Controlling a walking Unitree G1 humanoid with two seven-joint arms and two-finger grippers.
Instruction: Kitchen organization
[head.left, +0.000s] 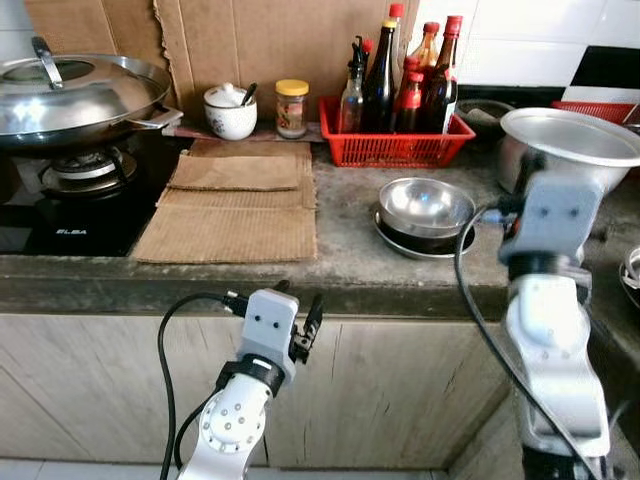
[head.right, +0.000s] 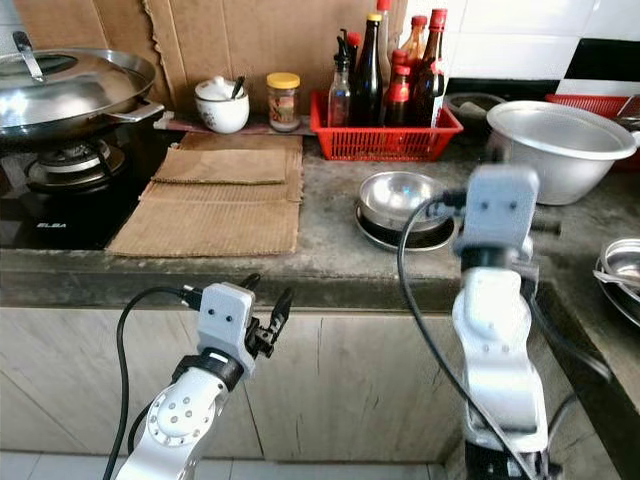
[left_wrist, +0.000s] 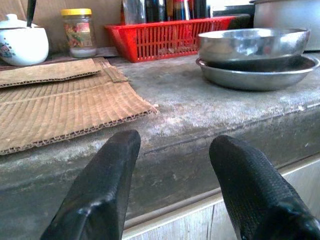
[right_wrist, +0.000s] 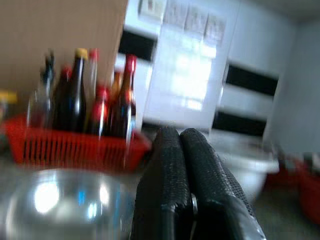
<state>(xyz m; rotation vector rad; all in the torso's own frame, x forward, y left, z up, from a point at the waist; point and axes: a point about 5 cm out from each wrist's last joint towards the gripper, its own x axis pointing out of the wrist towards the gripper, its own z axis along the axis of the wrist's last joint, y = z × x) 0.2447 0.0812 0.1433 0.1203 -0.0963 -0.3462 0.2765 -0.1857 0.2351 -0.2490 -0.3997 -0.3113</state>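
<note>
I stand facing the table (head.left: 400, 265). My left tool (head.left: 300, 325) is level with its top, just in front of the front edge, at about seven o'clock, fingers spread and holding nothing. My right tool (right_wrist: 181, 150) is raised at about three o'clock, fingers pressed together on nothing, to the right of the stacked steel bowls (head.left: 425, 212). Behind them, at twelve o'clock, stands the red basket (head.left: 392, 145) of sauce bottles (head.left: 380, 85). I judge I am still approaching; next, the right tool must release and descend onto the bowl rim.
</note>
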